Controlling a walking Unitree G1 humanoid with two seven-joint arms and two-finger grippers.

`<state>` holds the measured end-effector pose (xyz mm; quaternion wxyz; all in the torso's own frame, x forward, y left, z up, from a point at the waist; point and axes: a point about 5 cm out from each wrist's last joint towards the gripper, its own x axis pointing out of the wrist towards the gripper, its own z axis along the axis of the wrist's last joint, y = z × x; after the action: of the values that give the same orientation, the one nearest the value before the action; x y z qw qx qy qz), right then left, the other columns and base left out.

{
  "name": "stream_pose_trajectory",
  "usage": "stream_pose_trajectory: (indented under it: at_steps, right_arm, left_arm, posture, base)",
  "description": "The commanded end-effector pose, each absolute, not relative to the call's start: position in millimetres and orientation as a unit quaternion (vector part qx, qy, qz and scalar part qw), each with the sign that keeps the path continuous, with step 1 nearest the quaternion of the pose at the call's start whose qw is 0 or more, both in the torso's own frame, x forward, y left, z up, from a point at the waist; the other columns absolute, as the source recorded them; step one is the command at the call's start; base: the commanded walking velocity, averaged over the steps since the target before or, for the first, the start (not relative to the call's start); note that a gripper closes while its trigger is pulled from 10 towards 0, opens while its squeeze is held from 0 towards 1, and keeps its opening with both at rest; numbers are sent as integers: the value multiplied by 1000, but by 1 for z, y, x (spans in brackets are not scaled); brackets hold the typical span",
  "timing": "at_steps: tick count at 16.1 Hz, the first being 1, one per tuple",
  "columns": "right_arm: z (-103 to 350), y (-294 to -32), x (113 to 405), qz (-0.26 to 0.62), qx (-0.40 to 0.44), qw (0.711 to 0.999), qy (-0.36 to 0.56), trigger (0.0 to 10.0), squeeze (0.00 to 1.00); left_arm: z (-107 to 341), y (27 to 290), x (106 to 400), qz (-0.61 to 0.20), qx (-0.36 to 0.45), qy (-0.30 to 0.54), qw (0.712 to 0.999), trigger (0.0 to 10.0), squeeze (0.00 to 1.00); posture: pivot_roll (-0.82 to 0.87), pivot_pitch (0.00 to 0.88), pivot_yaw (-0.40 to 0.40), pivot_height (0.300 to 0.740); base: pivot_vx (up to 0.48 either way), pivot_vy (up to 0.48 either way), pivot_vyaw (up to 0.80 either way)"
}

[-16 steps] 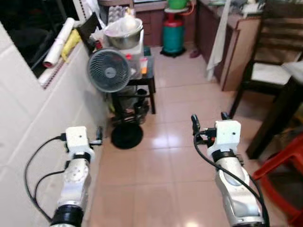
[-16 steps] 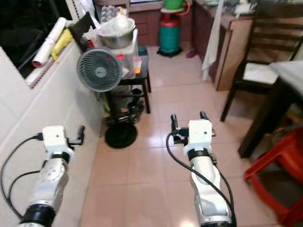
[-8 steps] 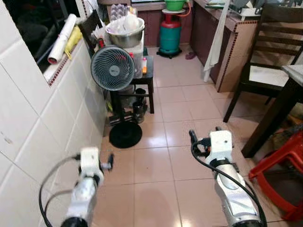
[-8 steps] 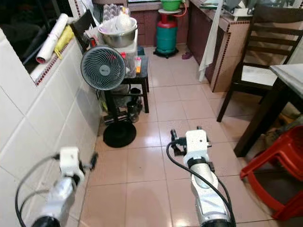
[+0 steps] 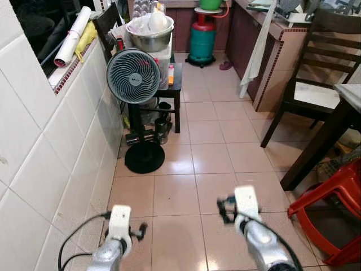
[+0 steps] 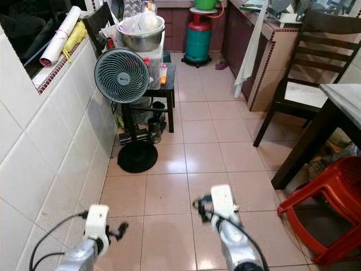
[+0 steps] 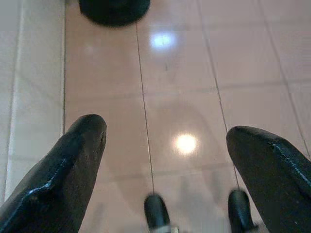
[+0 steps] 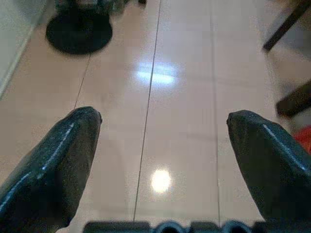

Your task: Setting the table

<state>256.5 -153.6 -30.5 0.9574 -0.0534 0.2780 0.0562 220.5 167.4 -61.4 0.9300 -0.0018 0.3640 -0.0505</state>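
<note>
Both arms are held low over a tiled floor (image 5: 208, 135). The left gripper (image 7: 165, 160) has its fingers spread wide with nothing between them; the right gripper (image 8: 163, 160) is likewise spread apart and empty, both above bare tile. Along the left side runs a white tiled wall (image 5: 51, 147) with a ledge carrying a white roll (image 5: 72, 35) and a yellow item (image 5: 87, 38). A pedestal fan (image 5: 133, 76) stands just beside this wall on a round black base (image 5: 145, 158). Directly behind the fan is a small dark stool-table (image 5: 169, 84) bearing a white container topped by a metal bowl (image 5: 149, 36); dark cups and clutter sit on the floor beneath it. At the far end of the floor a green gas cylinder (image 5: 201, 42) stands against brown cabinets. On the right, a tiled counter (image 5: 282, 51) has a pale cloth (image 5: 256, 48) hanging over its edge. A dark wooden chair (image 5: 316, 79) stands near the counter, beside the corner of the dining table (image 5: 350, 93), whose dark leg (image 5: 313, 149) reaches the floor. A red plastic stool (image 5: 333, 209) stands by that leg, at the right edge of the floor.
</note>
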Motion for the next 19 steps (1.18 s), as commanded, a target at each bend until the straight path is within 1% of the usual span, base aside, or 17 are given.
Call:
stream_pose_trajectory:
  at_steps: [1,5,8,11,13,19]
  right_arm:
    - [-36,-154,254,50,-45,951,301,10000,0]
    - [-65,-161,220,7,3,916,401,10000,0]
    - [-68,-165,216,-3,15,912,409,10000,0]
    - [-69,-168,213,6,3,910,414,10000,0]
    - [-72,-169,209,11,-3,907,420,10000,0]
    - [-75,-168,204,15,-9,902,431,10000,0]
  left_arm:
    - [-65,168,216,-49,0,383,923,10000,0]
    - [-76,171,200,-71,26,431,899,10000,0]
    - [-77,179,197,-52,12,447,893,10000,0]
    - [-78,180,195,-56,14,451,891,10000,0]
    - [-81,176,191,-60,16,459,886,10000,0]
    - [-85,172,184,-61,16,472,879,10000,0]
  posture:
    - [-12,0,-32,740]
    - [-39,0,8,740]
    - [-54,0,31,740]
    - [-59,0,36,740]
    - [-64,0,36,740]
    - [-65,0,34,740]
  base:
    - [0,0,0]
    - [0,0,0]
    - [0,0,0]
    - [0,0,0]
    - [264,0,0]
    - [315,0,568]
